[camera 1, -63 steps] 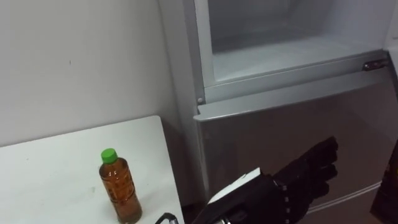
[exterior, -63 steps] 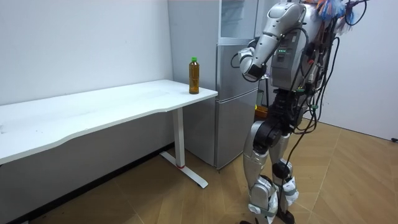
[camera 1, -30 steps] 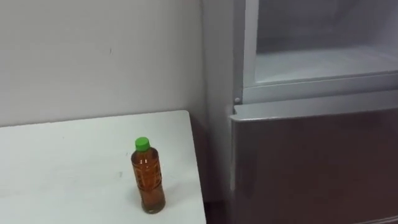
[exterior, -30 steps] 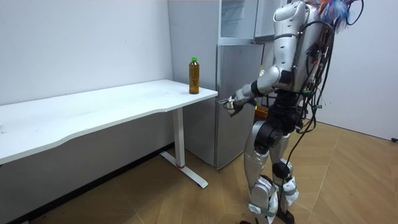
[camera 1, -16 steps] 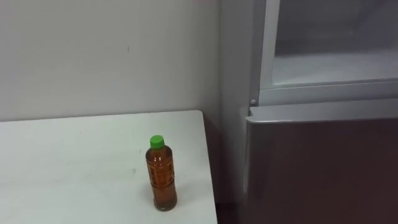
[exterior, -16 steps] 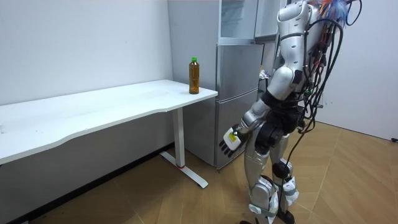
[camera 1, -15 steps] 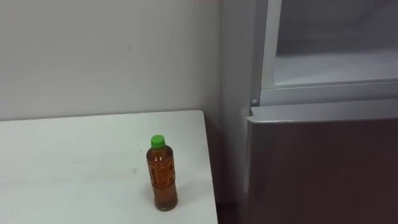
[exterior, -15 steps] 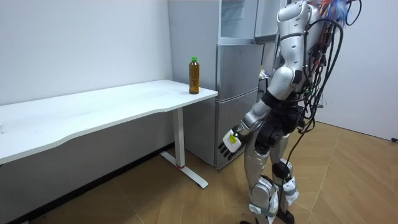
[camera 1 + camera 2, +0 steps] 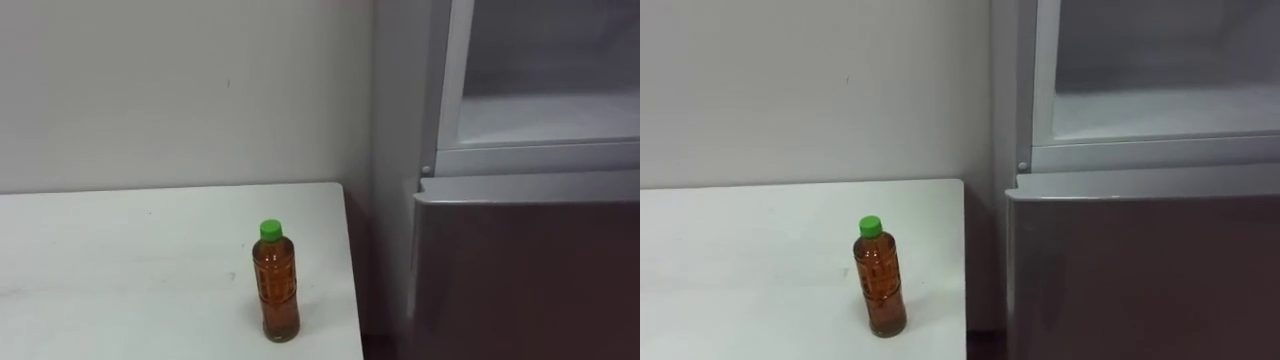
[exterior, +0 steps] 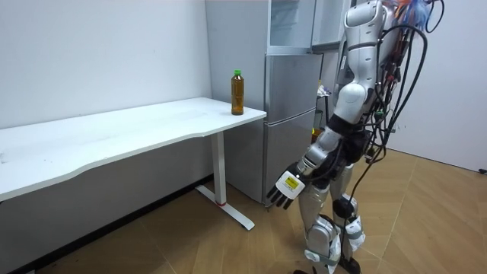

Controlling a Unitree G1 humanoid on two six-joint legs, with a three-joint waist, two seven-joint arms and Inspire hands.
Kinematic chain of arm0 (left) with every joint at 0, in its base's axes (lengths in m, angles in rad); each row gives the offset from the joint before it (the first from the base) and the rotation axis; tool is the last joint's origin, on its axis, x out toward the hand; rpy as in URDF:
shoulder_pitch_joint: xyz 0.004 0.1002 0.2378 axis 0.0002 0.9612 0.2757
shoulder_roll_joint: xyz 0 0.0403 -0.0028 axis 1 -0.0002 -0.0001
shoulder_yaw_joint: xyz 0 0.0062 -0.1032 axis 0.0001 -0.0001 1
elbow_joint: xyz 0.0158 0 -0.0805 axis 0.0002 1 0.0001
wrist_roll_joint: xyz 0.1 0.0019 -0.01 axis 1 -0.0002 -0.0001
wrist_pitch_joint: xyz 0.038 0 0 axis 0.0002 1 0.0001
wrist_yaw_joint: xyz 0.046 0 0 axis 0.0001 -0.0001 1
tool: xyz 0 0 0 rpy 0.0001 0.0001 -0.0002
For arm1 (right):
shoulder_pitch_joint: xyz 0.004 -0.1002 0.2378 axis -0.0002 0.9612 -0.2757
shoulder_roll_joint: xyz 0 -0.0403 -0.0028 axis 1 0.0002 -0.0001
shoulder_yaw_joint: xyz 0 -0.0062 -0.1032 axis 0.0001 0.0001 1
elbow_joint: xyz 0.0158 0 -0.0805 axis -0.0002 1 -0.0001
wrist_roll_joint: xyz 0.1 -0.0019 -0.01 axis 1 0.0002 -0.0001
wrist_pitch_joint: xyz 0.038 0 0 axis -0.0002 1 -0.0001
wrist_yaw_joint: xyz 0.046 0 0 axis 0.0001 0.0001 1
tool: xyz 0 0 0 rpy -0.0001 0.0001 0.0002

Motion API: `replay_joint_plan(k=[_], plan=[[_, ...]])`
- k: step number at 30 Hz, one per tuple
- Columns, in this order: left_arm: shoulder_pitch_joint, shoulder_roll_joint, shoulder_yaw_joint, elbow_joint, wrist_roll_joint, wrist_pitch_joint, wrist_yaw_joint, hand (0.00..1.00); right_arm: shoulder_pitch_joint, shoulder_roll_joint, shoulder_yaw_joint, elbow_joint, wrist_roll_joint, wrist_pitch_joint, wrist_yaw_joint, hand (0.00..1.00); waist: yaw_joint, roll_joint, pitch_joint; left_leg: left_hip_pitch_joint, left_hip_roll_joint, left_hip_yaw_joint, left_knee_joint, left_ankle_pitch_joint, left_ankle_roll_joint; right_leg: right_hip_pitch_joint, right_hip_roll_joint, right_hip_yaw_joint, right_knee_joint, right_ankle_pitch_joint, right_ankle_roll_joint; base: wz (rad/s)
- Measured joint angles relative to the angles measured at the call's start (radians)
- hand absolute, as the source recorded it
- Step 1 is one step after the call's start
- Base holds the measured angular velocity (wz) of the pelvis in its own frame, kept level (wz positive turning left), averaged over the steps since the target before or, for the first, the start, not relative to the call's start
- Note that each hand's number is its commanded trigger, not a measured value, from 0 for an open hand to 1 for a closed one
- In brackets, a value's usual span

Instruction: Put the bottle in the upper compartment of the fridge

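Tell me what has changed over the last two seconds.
The left hand, raised in front of the fridge earlier, has swung down beside the thigh, open and empty. The head camera has turned toward the table. The bottle stands untouched in the same spot near its corner; the upper compartment stays open.

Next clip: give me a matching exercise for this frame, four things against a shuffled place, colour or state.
Things:
1. bottle
2. bottle cap
3. upper fridge
4. left hand

Place, colour or state:
A. green
B. open, white inside showing
C. hanging low, open, holding nothing
D. upright on the table

Pairs: 1-D, 2-A, 3-B, 4-C
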Motion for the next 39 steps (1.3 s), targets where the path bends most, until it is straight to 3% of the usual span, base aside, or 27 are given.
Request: replay_joint_plan(k=[10, 19, 23, 30, 35, 39], plan=[[-0.018, -0.001, -0.002, 0.043, -0.056, 0.000, 0.000, 0.00, 0.001, 0.002, -0.003, -0.001, 0.008, 0.000, -0.010, 0.00, 0.001, -0.001, 0.0016, 0.003, -0.003, -0.007, 0.000, 0.000, 0.000, 0.006, -0.002, -0.006, -0.002, -0.003, 0.002, 0.02], [-0.024, -0.001, 0.003, 0.048, -0.034, 0.000, 0.000, 0.00, 0.004, -0.005, -0.031, -0.064, -0.021, 0.003, 0.006, 0.00, 0.003, 0.003, 0.0028, 0.003, -0.003, -0.007, -0.002, 0.000, 0.000, 0.006, -0.001, 0.000, -0.013, -0.003, 0.002, 0.00], [-0.037, -0.001, 0.004, 0.073, -0.015, -0.021, 0.000, 0.00, -0.013, -0.014, -0.041, -0.110, -0.050, -0.024, 0.039, 0.00, 0.004, 0.004, 0.0030, 0.002, -0.003, -0.008, -0.001, 0.000, 0.000, 0.006, 0.000, 0.001, -0.010, -0.002, 0.002, 0.00], [-0.040, 0.000, 0.024, 0.072, 0.003, -0.022, 0.000, 0.00, -0.019, -0.028, -0.010, -0.362, -0.092, -0.026, 0.097, 0.00, 0.010, -0.008, 0.0024, -0.013, -0.003, -0.009, -0.001, 0.000, 0.000, -0.009, 0.000, 0.000, -0.008, -0.002, 0.002, 0.00], [-0.045, 0.002, 0.037, 0.066, 0.003, -0.023, 0.000, 0.00, -0.010, -0.025, 0.019, -0.511, -0.107, -0.018, 0.133, 0.00, 0.033, -0.022, 0.0097, -0.014, -0.004, -0.010, -0.001, 0.000, 0.000, -0.011, -0.001, -0.003, -0.004, -0.002, 0.002, 0.00], [-0.046, 0.010, 0.035, 0.065, 0.003, -0.036, 0.000, 0.00, 0.004, -0.024, 0.061, -0.720, -0.108, -0.024, 0.171, 0.00, 0.035, -0.030, 0.0056, -0.022, -0.004, -0.015, 0.002, 0.000, 0.000, -0.017, -0.002, -0.009, 0.000, -0.004, 0.002, 0.01]])
